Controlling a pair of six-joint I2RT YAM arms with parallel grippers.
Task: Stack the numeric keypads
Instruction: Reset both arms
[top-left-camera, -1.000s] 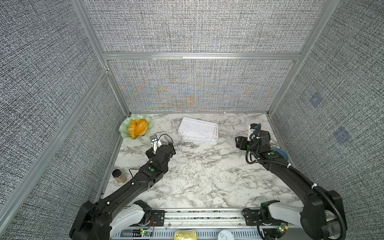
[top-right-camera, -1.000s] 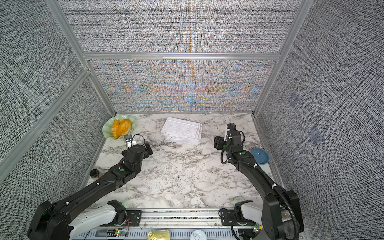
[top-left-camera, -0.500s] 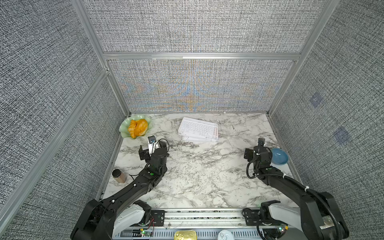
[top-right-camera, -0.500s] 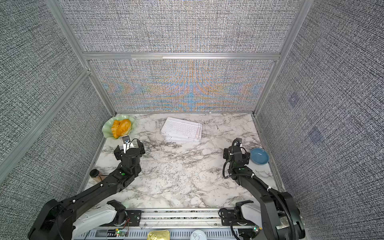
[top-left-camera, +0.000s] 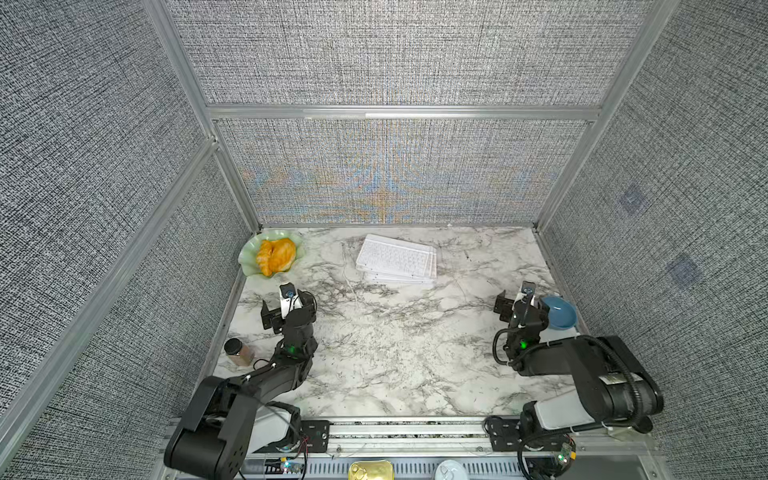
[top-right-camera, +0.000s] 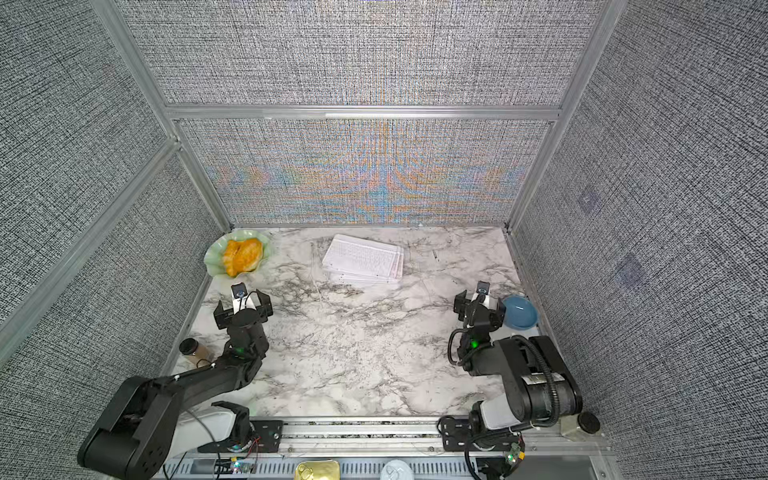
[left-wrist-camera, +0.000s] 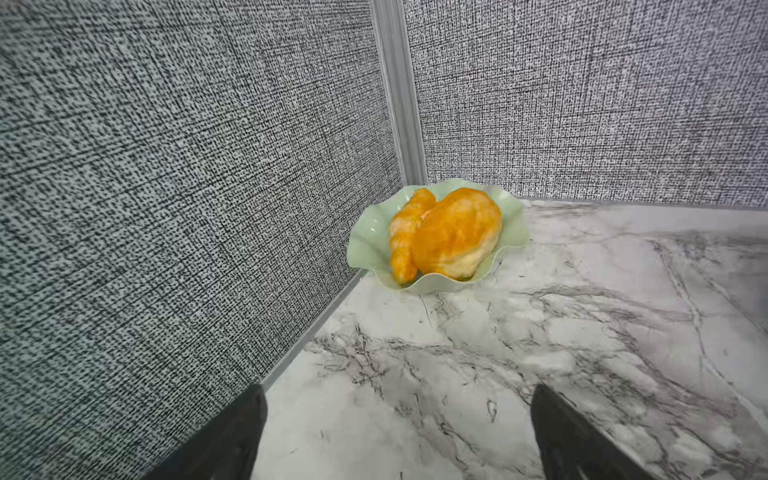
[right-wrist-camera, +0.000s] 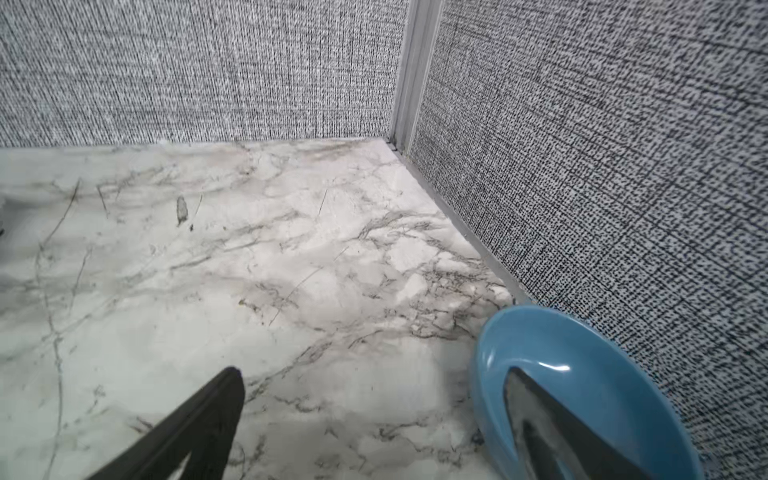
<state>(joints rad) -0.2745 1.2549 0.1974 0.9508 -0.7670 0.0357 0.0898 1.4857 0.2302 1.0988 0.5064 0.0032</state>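
The numeric keypads (top-left-camera: 397, 259) are all in one pile at the back of the marble table (top-left-camera: 395, 357), close to the rear wall and roughly mid-width. The top one lies face up with white keys showing. The edges of the ones beneath peek out in steps along the near and right sides (not a square pile, and I cannot count the layers or read the key colours below). Both arms are well apart from it.

Over on the left, the left gripper (left-wrist-camera: 395, 388) hangs low above the table. Its jaws are spread wide and hold nothing, with only veined marble showing between the two dark fingers. It points toward the back left corner, where a pale green wavy dish (left-wrist-camera: 365, 249) sits tucked against both walls. Two orange-gold pastries are heaped in the dish. Nearer the front, by the left wall and beside that arm, a small jar (top-left-camera: 237, 352) with a dark lid stands upright.

On the right, the right gripper (right-wrist-camera: 374, 370) is also low, its jaws just as wide, and empty. In the wrist view one finger (right-wrist-camera: 536, 411) crosses in front of the blue bowl (right-wrist-camera: 582, 353). I cannot tell whether it touches the bowl. In both top views the bowl rests by the right wall, just beside this gripper.
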